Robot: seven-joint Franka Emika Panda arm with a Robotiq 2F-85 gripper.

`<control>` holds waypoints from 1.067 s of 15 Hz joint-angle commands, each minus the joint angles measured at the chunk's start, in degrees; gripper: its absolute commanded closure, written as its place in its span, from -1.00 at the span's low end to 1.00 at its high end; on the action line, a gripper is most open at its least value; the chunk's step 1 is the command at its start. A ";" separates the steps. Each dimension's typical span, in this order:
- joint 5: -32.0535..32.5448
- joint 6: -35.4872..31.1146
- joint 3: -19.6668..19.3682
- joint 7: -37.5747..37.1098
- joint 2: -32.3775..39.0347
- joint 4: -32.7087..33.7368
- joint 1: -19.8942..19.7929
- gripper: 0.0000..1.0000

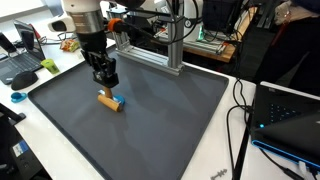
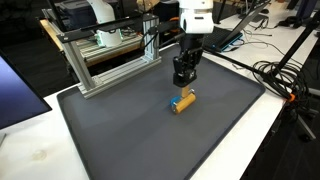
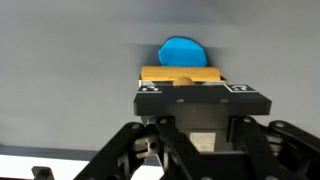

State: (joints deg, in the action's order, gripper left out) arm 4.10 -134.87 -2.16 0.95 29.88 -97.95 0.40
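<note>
Near the middle of the mat (image 1: pixel 180 110), itself spread over the surface (image 1: pixel 225 150): a roller (image 1: pixel 108 99), with a round piece (image 1: pixel 119 101) touching one long side. Directly above the roller, the hand (image 1: pixel 104 83). Along the mat's far edge, a frame (image 1: pixel 150 45). Off to one side of the mat, a laptop (image 1: pixel 20 62).

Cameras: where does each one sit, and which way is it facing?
In an exterior view: raised off the mat, facing the metal frame; gripper shows.
In an exterior view: raised off another edge, metal frame at left; gripper shows.
Wrist view: behind the fingers, facing the wooden roller.
All three share the wooden roller.
</note>
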 commanded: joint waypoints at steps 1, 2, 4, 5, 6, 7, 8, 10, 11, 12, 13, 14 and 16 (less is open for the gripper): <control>-0.63 4.81 0.72 2.08 0.23 -3.41 -1.24 0.56; -0.62 4.85 0.70 2.16 0.09 -3.53 -1.26 0.56; -0.67 4.91 0.74 2.53 -0.22 -3.79 -1.38 0.56; -0.94 4.77 0.96 3.16 -0.41 -4.05 -1.62 0.56; -0.86 4.74 0.92 3.26 -0.56 -4.26 -1.62 0.56; -1.21 4.63 1.18 3.98 -0.82 -4.56 -1.93 0.56; -1.37 4.55 1.29 4.48 -1.02 -4.84 -2.12 0.56; -1.62 4.53 1.42 5.20 -1.15 -5.07 -2.51 0.56; -1.69 4.56 1.46 5.45 -1.21 -5.15 -2.64 0.56; -1.91 4.52 1.61 5.97 -1.34 -5.32 -2.86 0.56; -2.03 4.51 1.68 6.29 -1.46 -5.47 -3.00 0.56; -2.08 4.55 1.69 6.53 -1.63 -5.65 -3.07 0.56; -2.18 4.57 1.70 6.95 -1.86 -5.92 -3.19 0.56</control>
State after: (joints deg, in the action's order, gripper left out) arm 2.51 -134.81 -1.06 5.55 29.12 -98.83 -1.45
